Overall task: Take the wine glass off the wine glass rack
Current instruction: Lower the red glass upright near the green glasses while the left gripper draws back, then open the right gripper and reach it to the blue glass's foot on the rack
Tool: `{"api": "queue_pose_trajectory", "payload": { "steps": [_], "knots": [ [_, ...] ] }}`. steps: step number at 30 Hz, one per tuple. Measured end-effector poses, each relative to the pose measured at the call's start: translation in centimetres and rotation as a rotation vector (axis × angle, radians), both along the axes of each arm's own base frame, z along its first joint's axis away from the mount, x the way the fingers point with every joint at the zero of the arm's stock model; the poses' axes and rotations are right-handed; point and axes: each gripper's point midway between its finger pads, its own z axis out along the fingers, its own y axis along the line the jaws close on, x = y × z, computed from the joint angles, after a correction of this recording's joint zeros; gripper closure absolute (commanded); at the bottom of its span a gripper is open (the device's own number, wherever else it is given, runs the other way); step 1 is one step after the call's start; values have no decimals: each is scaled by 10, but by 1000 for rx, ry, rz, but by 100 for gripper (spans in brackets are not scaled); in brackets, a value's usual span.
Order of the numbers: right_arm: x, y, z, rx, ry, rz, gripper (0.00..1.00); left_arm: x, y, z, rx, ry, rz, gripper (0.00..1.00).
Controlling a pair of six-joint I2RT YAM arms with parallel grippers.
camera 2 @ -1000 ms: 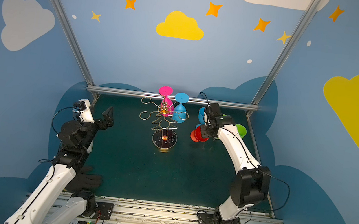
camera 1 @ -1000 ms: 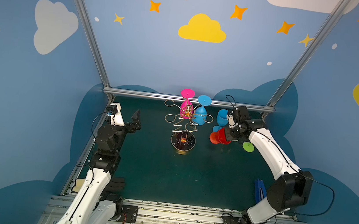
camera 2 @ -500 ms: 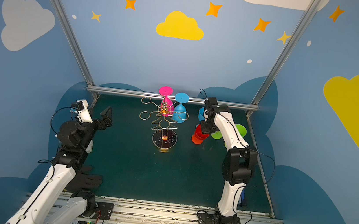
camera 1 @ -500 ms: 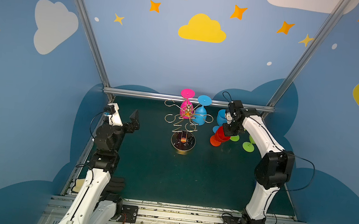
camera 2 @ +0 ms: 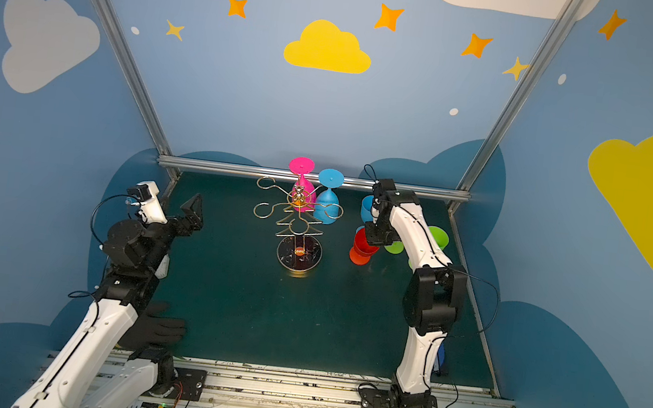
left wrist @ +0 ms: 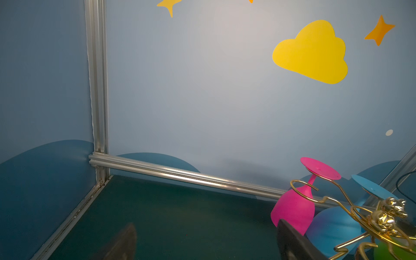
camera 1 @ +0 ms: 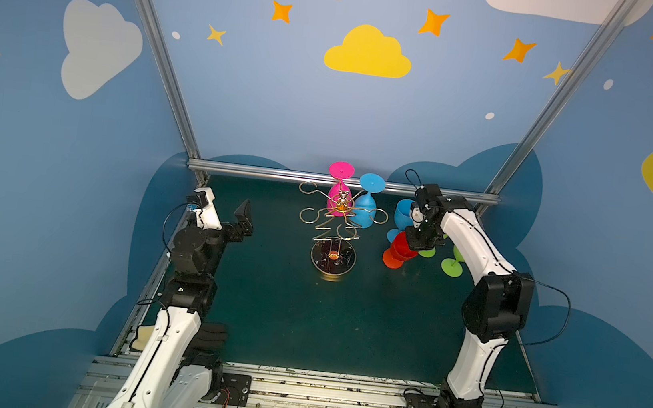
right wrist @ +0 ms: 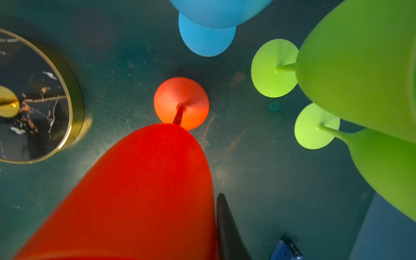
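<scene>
Right wrist view: the red wine glass (right wrist: pixel 139 191) is seen straight below the right gripper (camera 1: pixel 412 242), foot on the table (right wrist: pixel 258 180) beside the wine glass rack (right wrist: pixel 45 112) — whether it is gripped cannot be told. The left gripper (camera 1: pixel 247 219) is held wide, well apart.

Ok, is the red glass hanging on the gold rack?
No, the red wine glass has its foot down on the table, apart from the wine glass rack.
</scene>
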Motion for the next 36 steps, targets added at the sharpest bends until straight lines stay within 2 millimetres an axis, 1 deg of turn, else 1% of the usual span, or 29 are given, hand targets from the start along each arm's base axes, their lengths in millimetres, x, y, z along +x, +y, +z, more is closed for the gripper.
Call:
{"api": "queue_pose_trajectory", "payload": {
  "steps": [5, 10, 13, 19, 22, 25, 28, 30, 31, 33, 34, 36],
  "knots": [
    [-2, 6, 4, 45, 4, 6, 78, 0, 1, 0, -4, 0, -1, 5],
    [-6, 8, 25, 104, -36, 4, 73, 0, 2, 0, -7, 1, 4, 5],
    [-5, 9, 35, 130, -58, -1, 71, 0, 2, 0, -7, 1, 4, 5],
    [-4, 13, 44, 169, -75, 0, 70, 0, 3, -1, -10, 1, 5, 5],
    [-6, 16, 53, 196, -91, 5, 70, 0, 4, -1, -10, 1, 6, 5],
    [-9, 22, 73, 250, -138, 14, 70, 0, 4, -1, -11, 1, 6, 5],
    [-15, 34, 106, 351, -230, 44, 70, 0, 4, 0, -11, 0, 5, 5],
    [-22, 43, 130, 438, -308, 69, 68, -1, 4, 0, -11, -2, 5, 5],
    [-25, 48, 139, 485, -352, 82, 66, -1, 4, 1, -11, -4, 6, 5],
    [-35, 57, 157, 592, -453, 103, 56, -2, 4, 1, -13, -6, 7, 5],
    [-40, 60, 163, 642, -492, 106, 52, -2, 4, 2, -13, -7, 7, 5],
    [-44, 65, 173, 716, -541, 107, 47, -2, 4, 2, -13, -8, 7, 5]
  ]
}}
